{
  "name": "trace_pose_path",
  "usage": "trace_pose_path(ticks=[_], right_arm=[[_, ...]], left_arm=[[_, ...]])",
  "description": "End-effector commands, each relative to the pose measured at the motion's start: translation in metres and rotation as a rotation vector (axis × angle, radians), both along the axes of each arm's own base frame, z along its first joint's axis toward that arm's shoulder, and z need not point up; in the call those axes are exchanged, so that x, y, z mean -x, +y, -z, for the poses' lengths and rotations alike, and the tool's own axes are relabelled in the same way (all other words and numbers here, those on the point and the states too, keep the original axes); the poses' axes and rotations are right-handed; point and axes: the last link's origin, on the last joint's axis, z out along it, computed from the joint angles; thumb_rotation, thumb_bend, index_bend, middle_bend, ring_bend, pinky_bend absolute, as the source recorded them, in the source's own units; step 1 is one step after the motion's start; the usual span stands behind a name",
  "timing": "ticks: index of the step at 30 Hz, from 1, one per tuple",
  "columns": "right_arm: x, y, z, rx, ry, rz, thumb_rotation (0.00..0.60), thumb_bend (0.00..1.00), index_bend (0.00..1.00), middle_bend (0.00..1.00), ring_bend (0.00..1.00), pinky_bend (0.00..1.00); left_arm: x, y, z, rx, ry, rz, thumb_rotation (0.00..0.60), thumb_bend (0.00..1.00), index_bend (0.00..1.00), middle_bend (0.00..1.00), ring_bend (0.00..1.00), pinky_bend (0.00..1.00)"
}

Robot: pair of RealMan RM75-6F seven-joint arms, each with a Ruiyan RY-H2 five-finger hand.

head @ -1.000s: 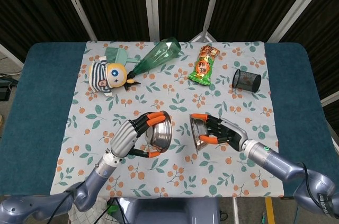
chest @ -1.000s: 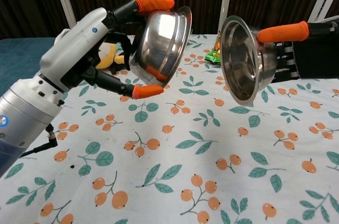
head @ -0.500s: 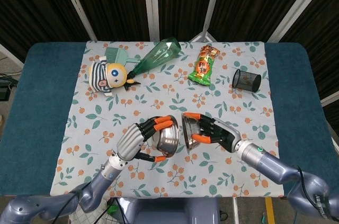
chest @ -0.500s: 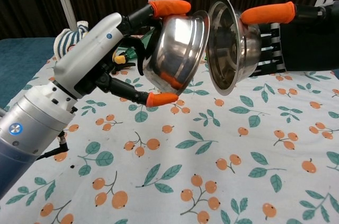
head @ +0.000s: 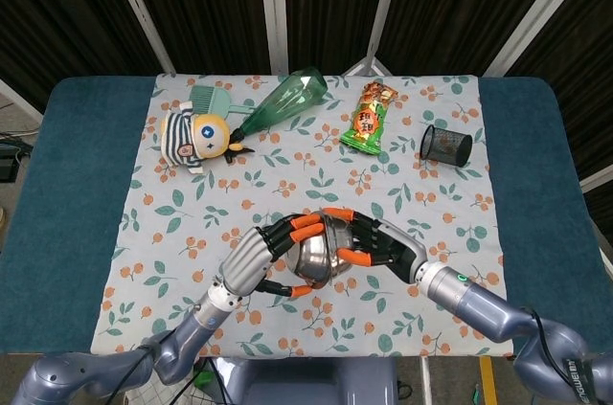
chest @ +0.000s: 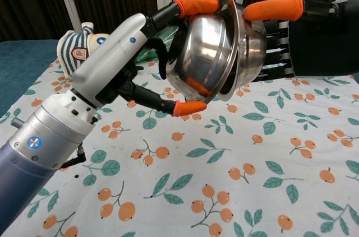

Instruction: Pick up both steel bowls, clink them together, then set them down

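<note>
Your left hand (chest: 120, 60) grasps the left bowl (chest: 210, 52) and your right hand (chest: 291, 38) grasps the right bowl (chest: 249, 46), both held in the air above the near middle of the floral cloth (chest: 235, 175), which covers the table (head: 77, 204). The two bowls are together, mouth toward mouth, with the left bowl tipped partly inside the rim of the right one; in the chest view the rims appear to touch, though the exact contact point is hidden behind the steel. The line through the two bowls runs left to right across you, so the parting move is each hand drawing outward to its own side, then down. Each bowl lies straight inward from the hand that holds it, so neither arm needs to cross the other. Judged from the head view, the cloth directly below and to either side of the hands is bare, giving open room to set both bowls down. The striped doll (head: 192, 137), green bottle (head: 283, 99), snack packet (head: 369, 118) and mesh cup (head: 445, 145) sit along the far edge, well apart from your hands. The near edge of the table is close under your forearms, so keep the placements forward of it.
</note>
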Motion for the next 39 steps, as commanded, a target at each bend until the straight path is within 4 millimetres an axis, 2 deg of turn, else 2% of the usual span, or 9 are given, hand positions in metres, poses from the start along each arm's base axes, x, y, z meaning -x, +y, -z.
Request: trace_pose_path(ticks=[1,9,12,18,31,39], right_arm=[[-0.003,0.002,0.002,-0.009,-0.01,0.007,0.6,0.38,0.76,0.75,0.72,0.93],[-0.001,-0.001,0.001,0.01,0.002,0.011,0.6,0.38,0.76,0.75,0.72,0.93],[0.015,-0.012,-0.007,0.056,0.033,0.045,0.6,0.38,0.76,0.75,0.72,0.93],[0.026,-0.018,-0.008,0.068,0.053,0.066,0.6,0.39,0.76,0.75,0.72,0.93],[0.031,-0.018,-0.015,0.073,0.056,0.07,0.6,0.39,0.76,0.75,0.72,0.93],[0.022,-0.005,-0.009,0.028,0.04,0.059,0.6,0.39,0.76,0.75,0.72,0.93]], left_arm=[[-0.001,-0.001,0.002,-0.004,-0.001,0.006,0.6,0.31,0.38,0.5,0.38,0.6],[0.002,-0.003,0.001,-0.017,-0.008,0.016,0.6,0.32,0.38,0.5,0.38,0.6],[0.006,-0.01,-0.009,-0.035,-0.036,0.047,0.6,0.32,0.38,0.5,0.38,0.6],[0.004,-0.015,-0.014,-0.026,-0.045,0.066,0.6,0.32,0.38,0.5,0.38,0.6],[0.005,-0.01,-0.013,-0.053,-0.012,0.06,0.6,0.32,0.38,0.5,0.38,0.6],[0.001,-0.004,-0.009,-0.099,0.01,0.068,0.6,0.32,0.38,0.5,0.38,0.59]])
